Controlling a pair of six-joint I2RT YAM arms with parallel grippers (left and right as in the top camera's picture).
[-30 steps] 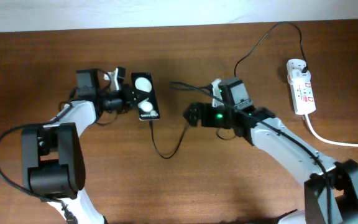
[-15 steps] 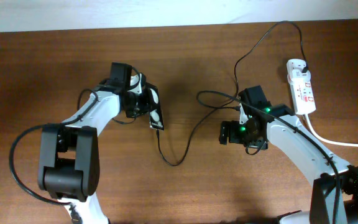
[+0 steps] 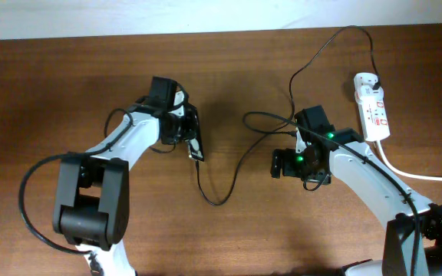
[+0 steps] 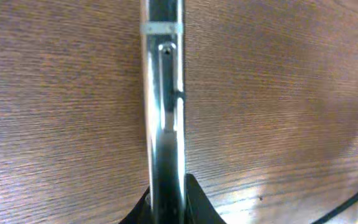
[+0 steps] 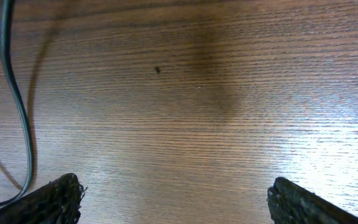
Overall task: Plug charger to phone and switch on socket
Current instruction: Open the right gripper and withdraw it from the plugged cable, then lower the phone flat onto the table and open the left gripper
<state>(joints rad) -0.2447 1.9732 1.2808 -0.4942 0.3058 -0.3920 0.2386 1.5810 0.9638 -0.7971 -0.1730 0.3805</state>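
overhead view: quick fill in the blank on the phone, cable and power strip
The small black glossy smartphone is gripped on edge by the ___ arm.
The right gripper's jaws are ___, nothing between them.
The long thin black cable runs to the white elongated power strip near the ___ arm.
Answers: left, open, right

The brown wood-grain bench point(image 3: 52, 92) carries a white elongated power strip with red-marked switches point(image 3: 373, 111) near its right far side. The strip's thick white cord point(image 3: 413, 175) trails along the wood to the right edge. A long thin black charger cable point(image 3: 355, 28) starts at the strip's far end, arcs towards the back, then winds left across the middle in loose loops. It ends at a small black smartphone point(image 3: 194, 138) turned on its edge; whether that edge touches the bench cannot be told.
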